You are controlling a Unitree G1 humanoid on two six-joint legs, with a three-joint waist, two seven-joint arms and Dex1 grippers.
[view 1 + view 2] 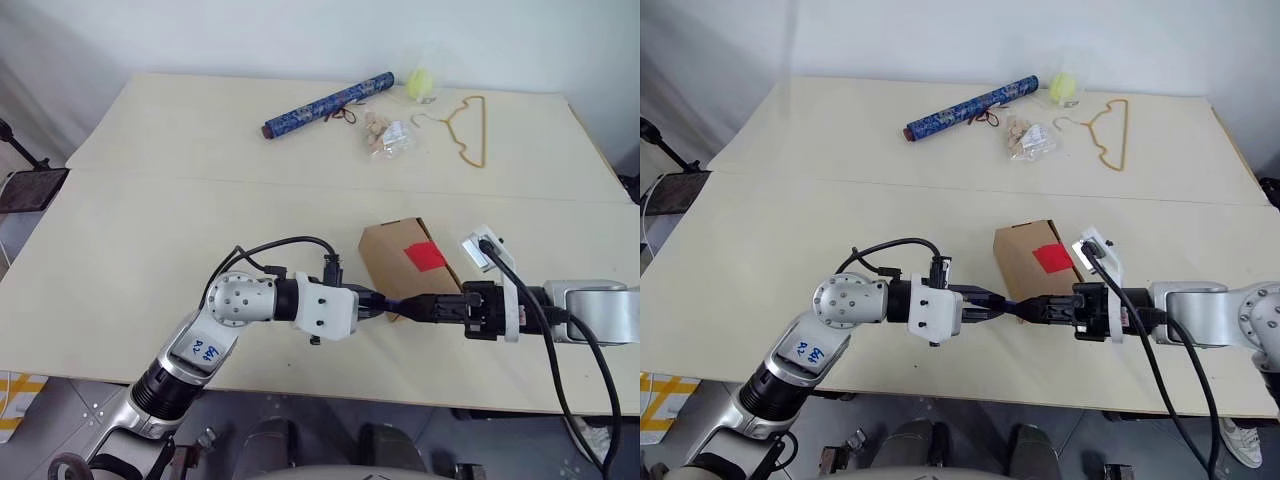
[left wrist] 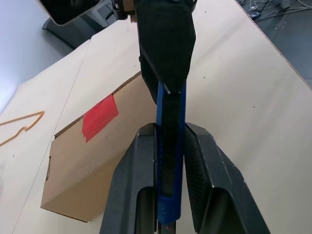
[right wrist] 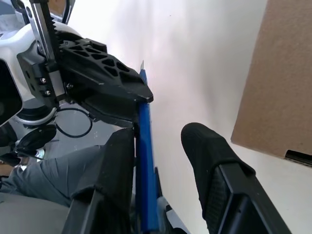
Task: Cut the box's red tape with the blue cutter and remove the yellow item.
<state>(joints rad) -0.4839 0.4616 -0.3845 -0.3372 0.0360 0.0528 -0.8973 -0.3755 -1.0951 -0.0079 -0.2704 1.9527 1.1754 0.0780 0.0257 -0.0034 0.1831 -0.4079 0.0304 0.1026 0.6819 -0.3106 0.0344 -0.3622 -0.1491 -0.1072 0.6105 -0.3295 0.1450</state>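
Held the blue cutter [image 2: 170, 146] clamped between the left gripper [image 1: 372, 303] fingers, level above the table [image 1: 150, 250], its far end reaching into the right gripper [image 1: 1040, 308]. Right gripper's jaws stood partly apart around that end, one finger [image 3: 114, 180] against the cutter, the other [image 3: 209, 161] apart from it; possibly not yet pinched, hard to tell. Sat the box [image 1: 400, 262] on the table just beyond the two grippers at 12 o'clock from where they met, red tape [image 1: 426, 255] on its top face. Lay well apart at 12 o'clock near the far edge: a patterned blue roll [image 1: 330, 103], a wire hanger [image 1: 468, 130].
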